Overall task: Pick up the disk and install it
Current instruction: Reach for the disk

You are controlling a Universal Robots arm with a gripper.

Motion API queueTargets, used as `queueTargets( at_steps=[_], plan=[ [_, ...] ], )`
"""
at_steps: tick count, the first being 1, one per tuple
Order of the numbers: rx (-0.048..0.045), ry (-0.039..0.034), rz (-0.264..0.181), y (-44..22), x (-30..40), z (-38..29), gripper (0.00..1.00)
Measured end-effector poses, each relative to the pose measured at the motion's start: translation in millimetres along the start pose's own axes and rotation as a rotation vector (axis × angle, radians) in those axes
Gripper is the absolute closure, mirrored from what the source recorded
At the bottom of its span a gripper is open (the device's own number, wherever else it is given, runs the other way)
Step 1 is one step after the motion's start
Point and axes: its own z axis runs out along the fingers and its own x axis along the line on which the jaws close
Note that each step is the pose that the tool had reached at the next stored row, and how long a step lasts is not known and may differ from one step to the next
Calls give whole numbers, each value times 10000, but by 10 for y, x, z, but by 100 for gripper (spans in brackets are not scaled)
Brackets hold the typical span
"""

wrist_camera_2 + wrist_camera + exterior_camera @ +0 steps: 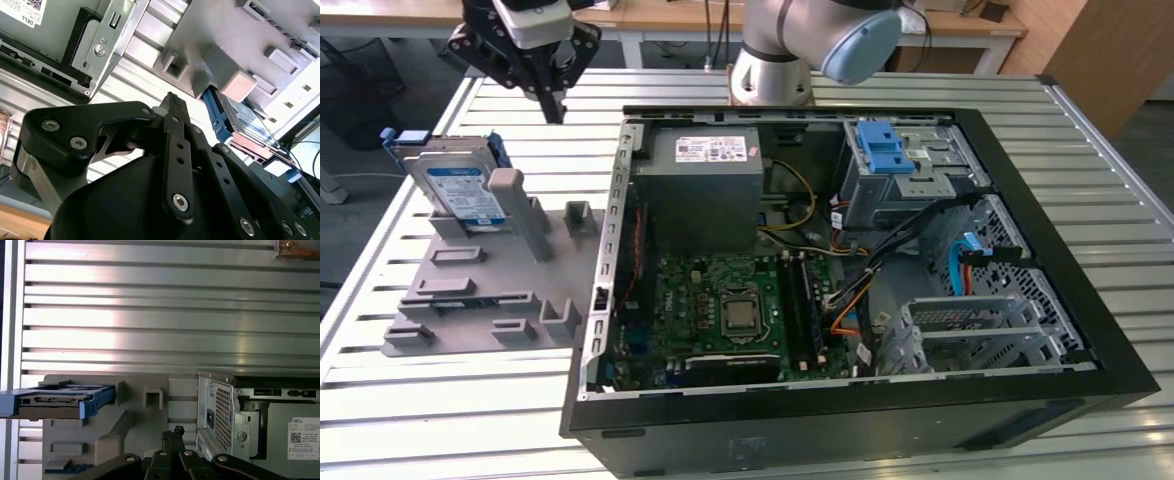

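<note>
Exterior view: disk [464,192] noted upright in grey fixture [454,290], 9 o'clock of computer case [827,415]. Pincer [555,108] closed narrow, empty, at disk's 1 o'clock. Pickup, install not yet done.

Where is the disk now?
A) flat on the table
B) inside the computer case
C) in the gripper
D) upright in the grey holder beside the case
D: the disk stands on edge in the grey holder, apart from the gripper and outside the computer case.
</note>
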Motion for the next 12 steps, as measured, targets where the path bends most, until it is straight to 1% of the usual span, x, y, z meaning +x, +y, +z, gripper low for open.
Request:
queueTargets(
  at_steps=[4, 9, 12],
  plan=[
    [-1, 3, -63, 4, 23, 4, 89],
    [-4, 13, -334, 13, 48, 10, 89],
    [-4, 15, -396, 31, 94, 13, 89]
  ],
)
